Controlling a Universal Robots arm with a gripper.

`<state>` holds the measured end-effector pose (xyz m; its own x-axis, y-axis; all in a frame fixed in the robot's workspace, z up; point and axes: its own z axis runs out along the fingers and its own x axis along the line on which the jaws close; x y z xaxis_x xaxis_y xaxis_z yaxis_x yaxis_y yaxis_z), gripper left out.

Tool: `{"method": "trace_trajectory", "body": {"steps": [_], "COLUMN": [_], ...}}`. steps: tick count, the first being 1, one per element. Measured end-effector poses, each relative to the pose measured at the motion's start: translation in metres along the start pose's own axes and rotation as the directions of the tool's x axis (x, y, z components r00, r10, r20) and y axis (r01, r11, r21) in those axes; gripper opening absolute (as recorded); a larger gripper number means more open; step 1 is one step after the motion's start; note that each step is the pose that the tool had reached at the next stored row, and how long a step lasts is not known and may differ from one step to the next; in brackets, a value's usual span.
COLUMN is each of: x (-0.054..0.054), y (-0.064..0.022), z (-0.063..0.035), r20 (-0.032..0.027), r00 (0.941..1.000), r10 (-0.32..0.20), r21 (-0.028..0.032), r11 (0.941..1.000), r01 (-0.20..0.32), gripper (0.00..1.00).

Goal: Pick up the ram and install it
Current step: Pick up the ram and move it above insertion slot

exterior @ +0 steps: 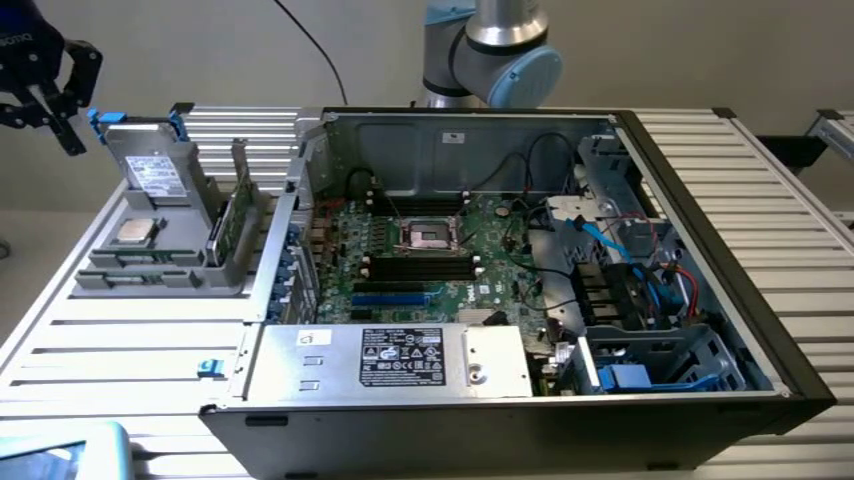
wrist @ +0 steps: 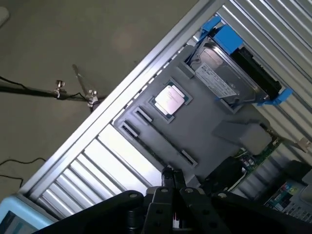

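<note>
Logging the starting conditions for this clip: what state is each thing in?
gripper: shut, holding nothing.
ram: standing on edge in the grey holder, not gripped.
processor chip: lying flat in the holder.
drive: propped upright in the holder.
computer case: side open.
processor socket: looks empty.
memory slots: no stick in them.

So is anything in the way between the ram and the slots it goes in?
Yes: the computer case's wall stands between the ram and the memory slots. From above, nothing visible covers them.
</note>
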<state>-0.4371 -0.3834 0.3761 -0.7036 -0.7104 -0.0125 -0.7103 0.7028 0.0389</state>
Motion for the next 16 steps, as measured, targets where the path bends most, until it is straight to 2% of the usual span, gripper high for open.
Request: {"method": "trace_trajectory", "body": {"steps": [4,8,12,16], "x": [0.0,0.0,0.0,0.0], "y": [0.0,-0.0001,0.0,0.0], "z": [0.0001,0.0002,0.0002,0.0001], "r20": [-0.0028,-0.0068,-0.0204,-0.0347], "r00": [0.9974,0.9895,0.9773,0.9601], "r10": [-0.072,-0.145,-0.211,-0.277], "r21": [-0.0011,-0.0013,0.005,0.0105], "r11": [0.9974,0.9895,0.9774,0.9605], "r01": [0.072,0.145,0.211,0.278], "gripper": [0.11,0.11,0.11,0.11]}}
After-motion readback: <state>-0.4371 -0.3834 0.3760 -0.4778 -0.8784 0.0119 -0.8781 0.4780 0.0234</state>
